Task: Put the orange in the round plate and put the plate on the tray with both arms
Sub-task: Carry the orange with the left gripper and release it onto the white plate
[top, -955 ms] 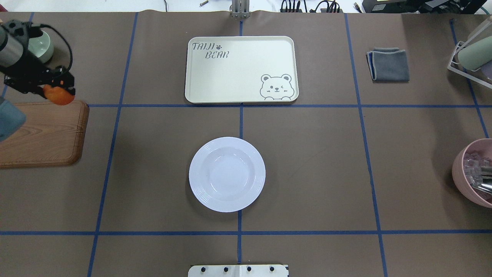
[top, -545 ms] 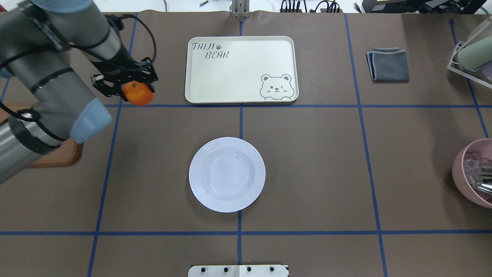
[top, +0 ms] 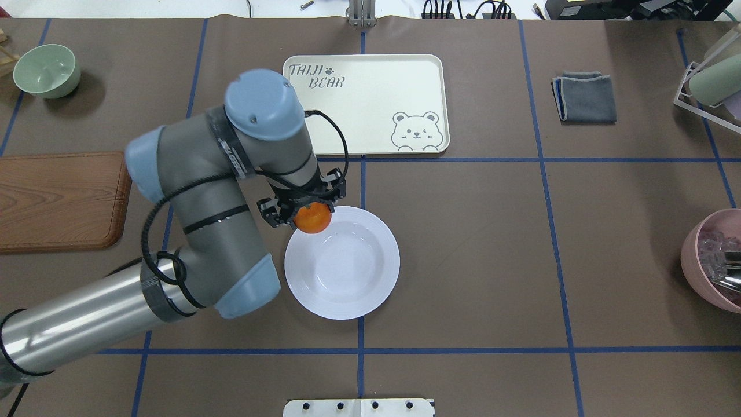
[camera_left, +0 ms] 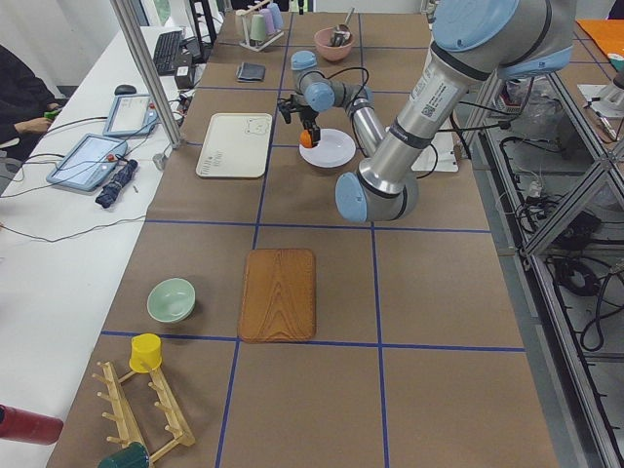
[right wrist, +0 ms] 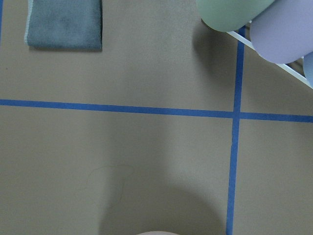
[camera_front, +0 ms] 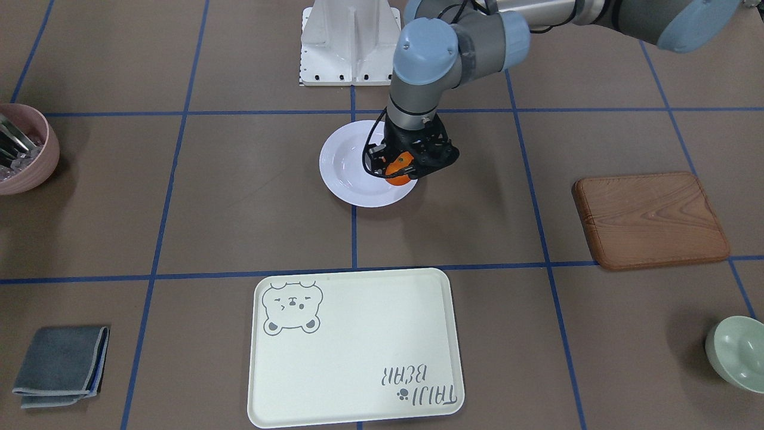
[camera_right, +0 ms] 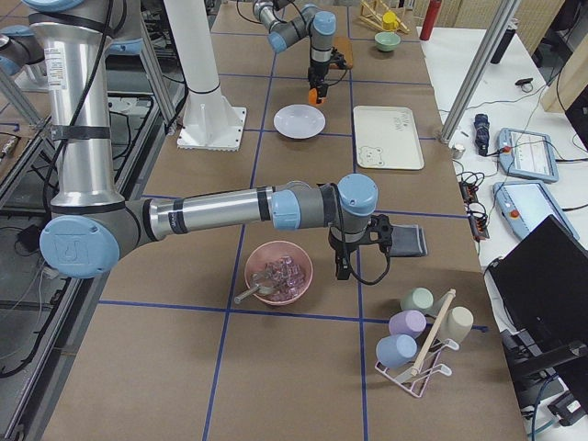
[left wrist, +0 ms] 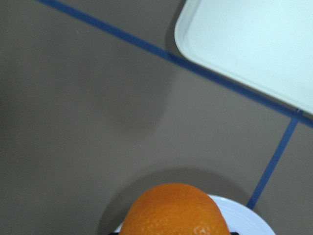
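My left gripper [top: 307, 212] is shut on the orange [top: 312, 219], a small bright mandarin. It hangs just above the far-left rim of the round plate [top: 347, 278], a glossy white dish at mid-table. In the front-facing view the orange [camera_front: 399, 169] sits over the plate's [camera_front: 346, 176] right edge. The left wrist view shows the orange [left wrist: 173, 210] low in the frame, with the plate's rim [left wrist: 247, 215] under it. The cream tray [top: 359, 104] with its bear drawing lies beyond the plate. My right gripper [camera_right: 349, 259] hangs past the pink bowl, near the grey cloth; it is open.
A brown wooden board [top: 58, 197] lies at the left edge and a pale green bowl [top: 46, 69] at the far left corner. On the right are a folded grey cloth [top: 586, 97], a pink bowl [top: 715, 260] of utensils and a cup rack [top: 712, 81].
My left arm has carried the orange rightward from above the wooden board and back toward the robot, over to the plate's rim. The plate and tray have not moved.
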`<state>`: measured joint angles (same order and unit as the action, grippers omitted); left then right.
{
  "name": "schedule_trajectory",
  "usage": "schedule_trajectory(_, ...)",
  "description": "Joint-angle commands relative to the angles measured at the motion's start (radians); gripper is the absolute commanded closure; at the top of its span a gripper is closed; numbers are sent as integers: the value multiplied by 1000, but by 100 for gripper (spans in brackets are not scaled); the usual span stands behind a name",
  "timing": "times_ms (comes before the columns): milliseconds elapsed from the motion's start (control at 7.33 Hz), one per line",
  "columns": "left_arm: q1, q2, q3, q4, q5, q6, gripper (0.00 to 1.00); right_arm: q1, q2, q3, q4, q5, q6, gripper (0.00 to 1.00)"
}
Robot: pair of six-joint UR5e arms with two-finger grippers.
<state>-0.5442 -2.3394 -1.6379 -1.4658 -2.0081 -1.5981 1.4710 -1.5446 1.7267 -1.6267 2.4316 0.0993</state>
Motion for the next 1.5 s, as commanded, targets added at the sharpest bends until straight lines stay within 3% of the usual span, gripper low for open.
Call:
schedule_trajectory(0, 59, -9, 85, -92, 23, -44, 100, -8, 14, 4, 1, 44, 14, 0)
schedule_trajectory(273, 79, -9, 89, -100, 22, -46, 100, -8, 15, 10, 1, 40, 16, 0)
schedule_trajectory(409, 85, -9, 105, -102, 22, -40, 96, -8, 15, 10, 1, 40, 16, 0)
schedule_trajectory(545, 86, -8, 116, -102, 23, -37, 84, -9, 21, 13, 1, 40, 17, 0)
schedule_trajectory(682, 86, -8, 110, -102, 22, -36, 62, -9, 26, 13, 1, 43, 17, 0)
schedule_trajectory(818, 86, -8, 99, -99, 26, -37, 2, -9, 40, 13, -1, 43, 17, 0)
schedule_trajectory(955, 86, 6, 67, -97, 28, -33, 1, -18, 43, 14, -1, 43, 19, 0)
schedule_trajectory(1227, 78, 116, -104, -85, 17, 24, 1, -64, 113, 24, -4, 41, 100, 0)
schedule_trajectory(1364, 37, 135, -150, -21, 16, 85, 1, -139, 164, 37, 1, 37, 219, 0)
